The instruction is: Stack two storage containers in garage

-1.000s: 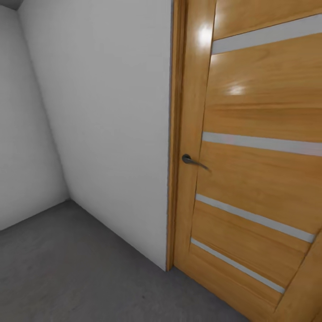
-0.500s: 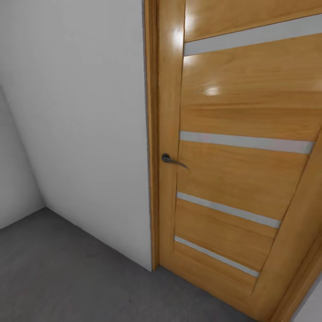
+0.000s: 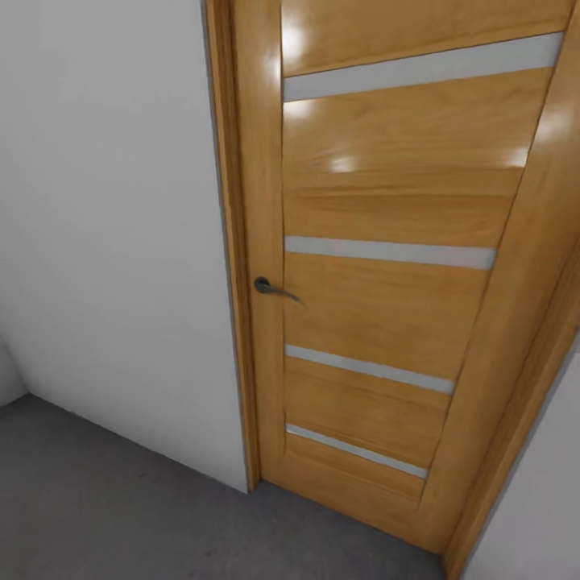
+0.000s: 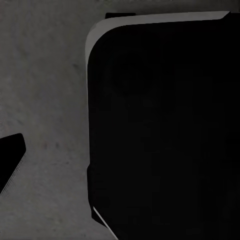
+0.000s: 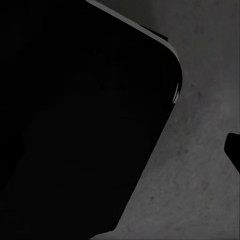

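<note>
The two storage containers are out of view. In the head view I face a grey-white wall (image 3: 105, 242) and a closed wooden door (image 3: 379, 282), which stand on the dark grey concrete floor (image 3: 97, 499) of the garage. The left wrist view looks down on that floor (image 4: 45, 100) beside a large black part of my own body (image 4: 165, 135). The right wrist view has the same floor (image 5: 200, 190) beside a black body part (image 5: 80, 125).
The door has several horizontal grey strips, a dark lever handle (image 3: 270, 287) near its left edge, and a wood frame (image 3: 229, 242). Another pale wall (image 3: 540, 499) begins at the lower right. Bare concrete runs along the foot of the wall.
The whole head view has shifted: door and frame now sit further left and the left corner of the room has nearly left the picture. The camera has turned right; nothing in the room moved.
</note>
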